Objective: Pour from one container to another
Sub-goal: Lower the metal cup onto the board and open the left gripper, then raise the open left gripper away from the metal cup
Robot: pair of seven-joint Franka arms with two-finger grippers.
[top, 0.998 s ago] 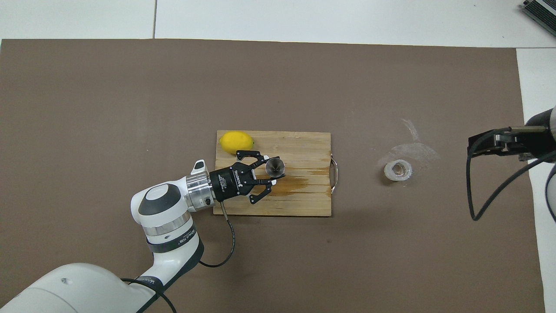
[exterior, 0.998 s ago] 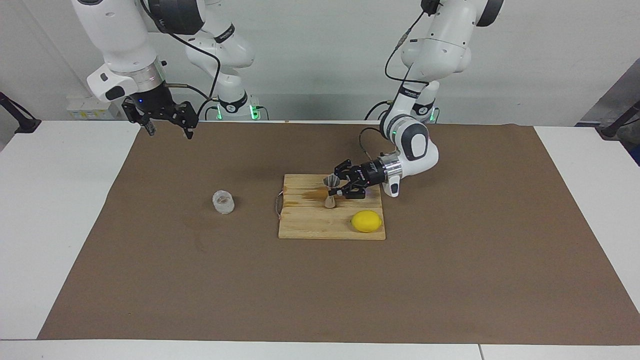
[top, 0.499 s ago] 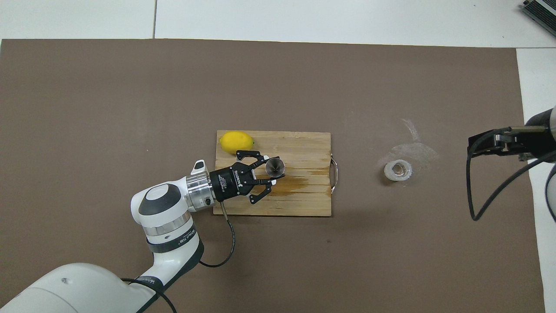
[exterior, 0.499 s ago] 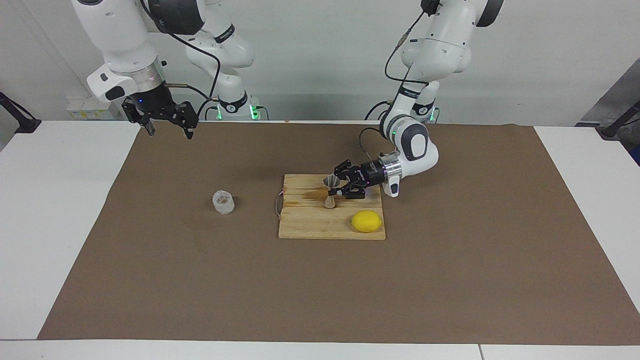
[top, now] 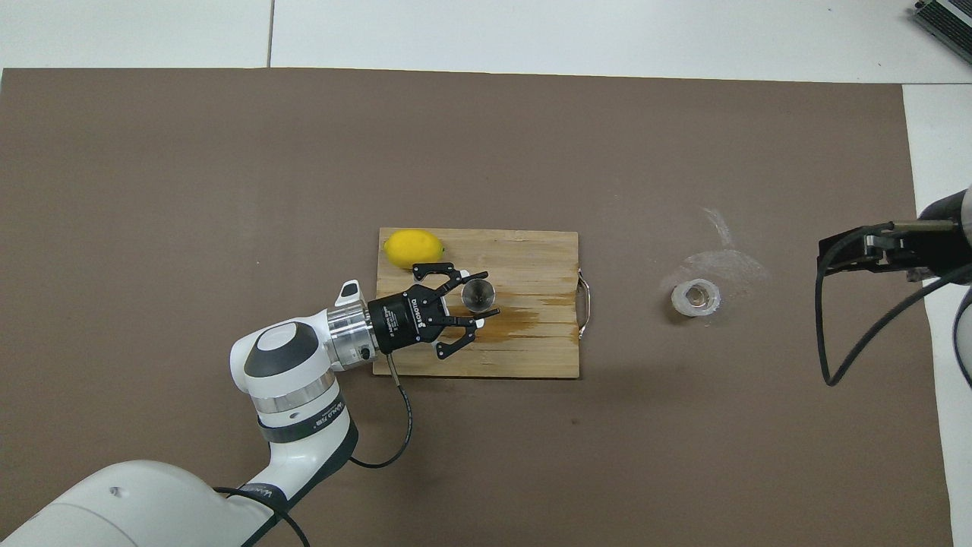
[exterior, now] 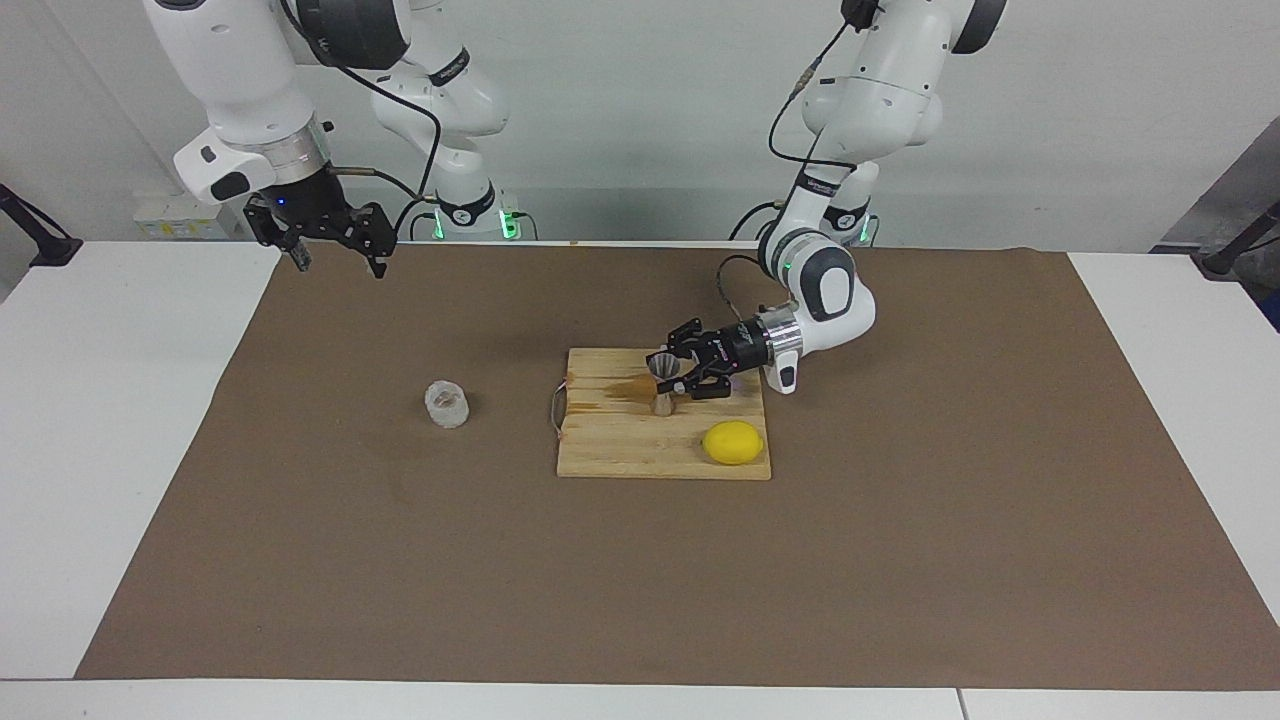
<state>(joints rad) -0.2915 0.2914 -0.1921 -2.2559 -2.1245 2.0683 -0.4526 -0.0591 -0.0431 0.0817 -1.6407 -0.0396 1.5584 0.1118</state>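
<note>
Facing view: left gripper point(exterior: 668, 377) low over the wooden board point(exterior: 620, 450), fingers parted around the upright metal jigger point(exterior: 662, 380), which stands on the board's middle; whether the fingertips touch it, cannot tell. Lemon point(exterior: 733, 442) lies on the board's corner toward the left arm's end. Glass cup point(exterior: 446, 404) sits on the brown mat point(exterior: 400, 560), apart from the board, toward the right arm's end. Right gripper point(exterior: 335, 250) waits released above the mat's edge.

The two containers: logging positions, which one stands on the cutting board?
The metal jigger, on the wooden board beside the lemon; the glass cup sits on brown paper.
</note>
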